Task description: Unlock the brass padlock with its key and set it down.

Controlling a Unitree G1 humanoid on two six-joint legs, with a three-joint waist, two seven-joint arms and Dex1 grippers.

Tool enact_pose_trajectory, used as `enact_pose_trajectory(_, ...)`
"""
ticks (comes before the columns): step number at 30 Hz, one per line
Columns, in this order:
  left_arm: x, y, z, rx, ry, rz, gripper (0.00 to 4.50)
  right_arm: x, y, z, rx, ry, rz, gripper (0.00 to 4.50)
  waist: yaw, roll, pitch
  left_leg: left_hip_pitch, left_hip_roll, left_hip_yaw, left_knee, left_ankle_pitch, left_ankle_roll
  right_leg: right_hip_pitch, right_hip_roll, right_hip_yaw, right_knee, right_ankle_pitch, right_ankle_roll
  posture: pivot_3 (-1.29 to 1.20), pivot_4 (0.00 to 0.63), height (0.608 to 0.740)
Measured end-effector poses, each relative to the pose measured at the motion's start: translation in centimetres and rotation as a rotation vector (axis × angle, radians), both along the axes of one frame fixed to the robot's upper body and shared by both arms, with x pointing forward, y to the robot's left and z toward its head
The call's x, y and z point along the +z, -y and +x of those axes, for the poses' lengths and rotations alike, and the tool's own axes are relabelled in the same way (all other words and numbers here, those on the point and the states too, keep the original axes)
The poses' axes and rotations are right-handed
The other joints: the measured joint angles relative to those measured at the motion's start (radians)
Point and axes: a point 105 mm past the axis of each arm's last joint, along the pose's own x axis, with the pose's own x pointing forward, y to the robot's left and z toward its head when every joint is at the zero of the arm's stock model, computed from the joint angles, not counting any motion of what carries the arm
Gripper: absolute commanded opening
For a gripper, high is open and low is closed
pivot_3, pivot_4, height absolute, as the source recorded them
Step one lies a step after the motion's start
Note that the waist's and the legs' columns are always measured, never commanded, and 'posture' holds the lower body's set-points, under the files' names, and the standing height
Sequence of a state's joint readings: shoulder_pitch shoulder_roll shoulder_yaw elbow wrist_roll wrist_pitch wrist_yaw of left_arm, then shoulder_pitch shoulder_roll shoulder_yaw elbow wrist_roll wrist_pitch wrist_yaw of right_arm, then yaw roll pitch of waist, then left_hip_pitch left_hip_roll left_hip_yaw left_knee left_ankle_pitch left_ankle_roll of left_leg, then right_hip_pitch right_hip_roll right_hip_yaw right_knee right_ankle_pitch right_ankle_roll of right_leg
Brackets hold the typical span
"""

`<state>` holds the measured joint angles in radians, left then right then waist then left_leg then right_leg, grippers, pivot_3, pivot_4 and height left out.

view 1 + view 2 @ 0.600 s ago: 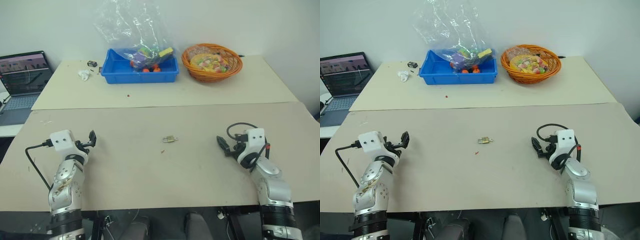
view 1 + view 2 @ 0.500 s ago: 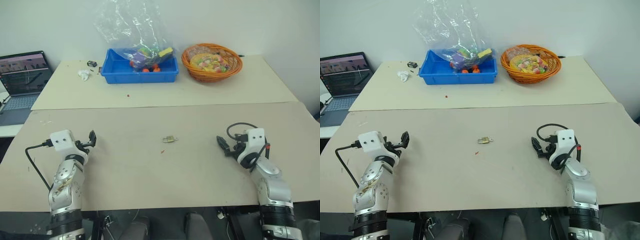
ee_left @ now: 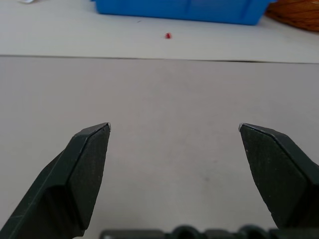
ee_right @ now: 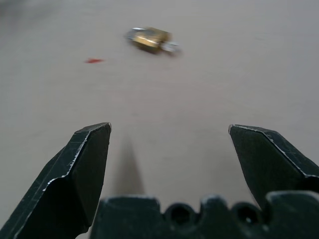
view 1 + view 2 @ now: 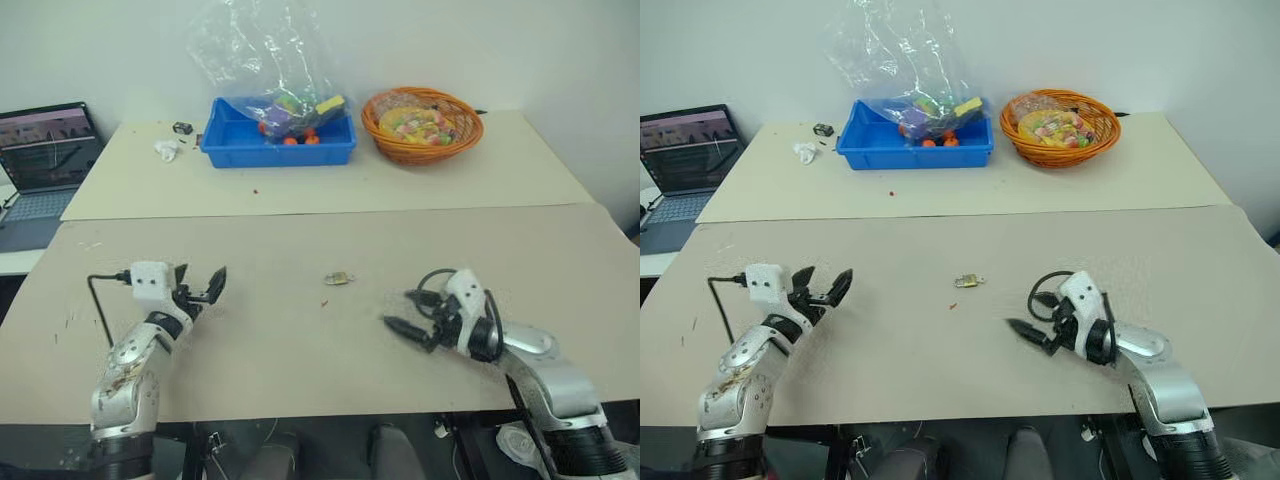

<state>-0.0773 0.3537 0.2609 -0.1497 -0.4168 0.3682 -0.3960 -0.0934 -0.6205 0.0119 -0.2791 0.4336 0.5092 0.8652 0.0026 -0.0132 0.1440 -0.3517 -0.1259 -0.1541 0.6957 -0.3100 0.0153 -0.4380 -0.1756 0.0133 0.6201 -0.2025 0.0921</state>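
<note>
The brass padlock (image 5: 339, 278) lies flat on the beige table (image 5: 300, 350), near its middle. In the right wrist view the brass padlock (image 4: 149, 39) has silvery bits at both ends; I cannot tell the key from the shackle there. My right gripper (image 5: 400, 310) hangs open just above the table, to the right of the padlock and nearer me, pointing toward it with nothing between its fingers (image 4: 87, 159). My left gripper (image 5: 202, 280) is open and empty well to the left of the padlock, with bare table between its fingers (image 3: 89, 164).
A red speck (image 5: 325, 302) lies just in front of the padlock. On the far table stand a blue bin (image 5: 280, 145) with toys under a clear plastic bag, and an orange basket (image 5: 423, 125). A laptop (image 5: 45, 150) sits at far left.
Both grippers have moved inward toward the table's middle. The right one swung left and closer to the padlock; the left one shifted right. The padlock has not moved.
</note>
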Motion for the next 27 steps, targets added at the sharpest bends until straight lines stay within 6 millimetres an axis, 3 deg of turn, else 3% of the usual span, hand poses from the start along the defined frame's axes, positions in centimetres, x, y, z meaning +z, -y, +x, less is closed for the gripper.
enact_pose_trajectory(3,0.7,1.8,0.1,-0.186,-0.014,0.052,4.40,1.9,-2.4,-2.4,0.286,-0.052,0.048,4.42,-0.002,-0.002,0.001,0.000,0.002,0.000,0.000,0.000,-0.001,0.000,0.004,0.000,-0.003,0.003,-0.001,0.00,0.150,0.740)
enact_pose_trajectory(6,2.1,5.1,-0.2,-0.434,0.010,0.131,4.40,3.2,-3.8,-1.5,0.402,-0.008,0.018,4.42,-0.003,-0.002,0.002,0.000,0.003,0.001,0.000,0.000,-0.001,0.002,0.008,0.000,-0.010,0.009,-0.002,0.00,0.150,0.740)
enact_pose_trajectory(9,1.7,7.2,-0.8,-0.617,0.002,0.195,4.40,2.6,-2.9,0.1,0.373,-0.013,-0.016,4.42,0.000,-0.003,0.002,-0.001,0.003,0.002,-0.001,0.000,-0.002,0.000,0.009,0.000,-0.011,0.009,-0.002,0.00,0.150,0.740)
enact_pose_trajectory(13,0.2,9.3,0.2,-0.781,-0.020,0.263,4.40,1.6,-1.3,1.4,0.307,-0.030,-0.049,4.42,0.010,-0.003,0.002,-0.002,0.003,0.002,0.000,0.000,-0.002,-0.001,0.008,0.000,-0.011,0.009,-0.002,0.00,0.150,0.740)
enact_pose_trajectory(19,-1.8,11.8,2.7,-0.922,0.017,0.354,4.40,2.0,0.6,0.5,0.245,-0.006,-0.053,4.42,0.011,-0.004,0.002,-0.003,0.003,0.001,0.000,0.000,-0.002,-0.001,0.008,0.000,-0.013,0.010,-0.003,0.00,0.150,0.740)
enact_pose_trajectory(27,-1.0,15.6,6.0,-0.996,0.031,0.328,4.40,2.1,1.5,-0.7,0.140,0.018,-0.044,4.42,0.009,-0.005,0.003,-0.004,0.003,0.003,0.002,0.000,-0.002,-0.001,0.008,0.001,-0.012,0.011,-0.001,0.00,0.150,0.740)
